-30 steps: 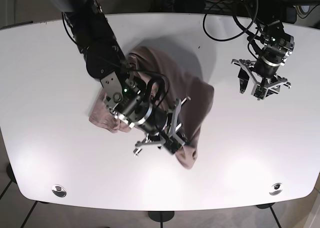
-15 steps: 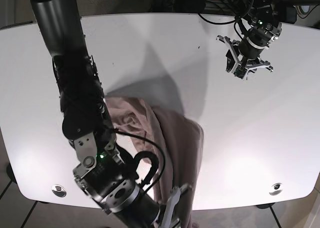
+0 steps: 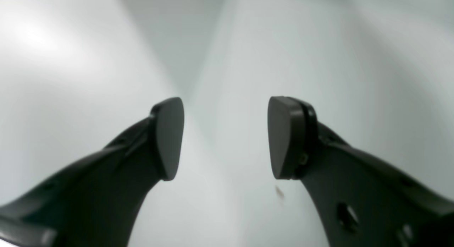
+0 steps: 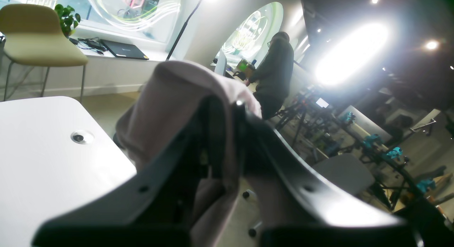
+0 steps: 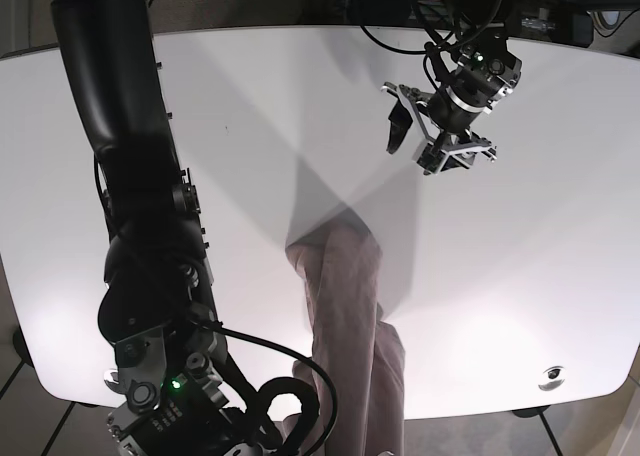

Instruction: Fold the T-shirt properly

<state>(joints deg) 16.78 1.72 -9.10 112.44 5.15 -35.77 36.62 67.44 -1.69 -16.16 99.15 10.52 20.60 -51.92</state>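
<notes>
A dusty-pink cotton T-shirt point(image 5: 345, 316) is being held bunched into a long narrow hanging strip, which in the base view is lying from the middle of the white round-cornered table point(image 5: 520, 276) down past that table's near edge and out of the bottom of the picture. In the right wrist view the same pink cloth point(image 4: 177, 98) is being gripped by the right gripper point(image 4: 227, 133) — its two black curved fingers point(image 4: 283, 162) are being pressed together on a fold of the fabric, which is draped up and over them. The gripper is being carried beyond the table edge, so that a room is being shown behind it: a pale yellow-green moulded chair on thin metal legs point(image 4: 35, 37), a person in a dark hooded top point(image 4: 273, 76) and bright ceiling lamps. A small round metal insert point(image 4: 82, 137) is being seen in the table corner just beside the cloth.

The right arm's black body point(image 5: 140, 226) is being seen at the left of the base view, with its wrist low at the bottom edge.

The left gripper point(image 5: 440, 126) is being held over the far right part of the table, well apart from the shirt. Its black pads point(image 3: 170, 137) are being kept clearly apart — nothing is being held between them, and only blurred white table surface is being seen in the gap.
</notes>
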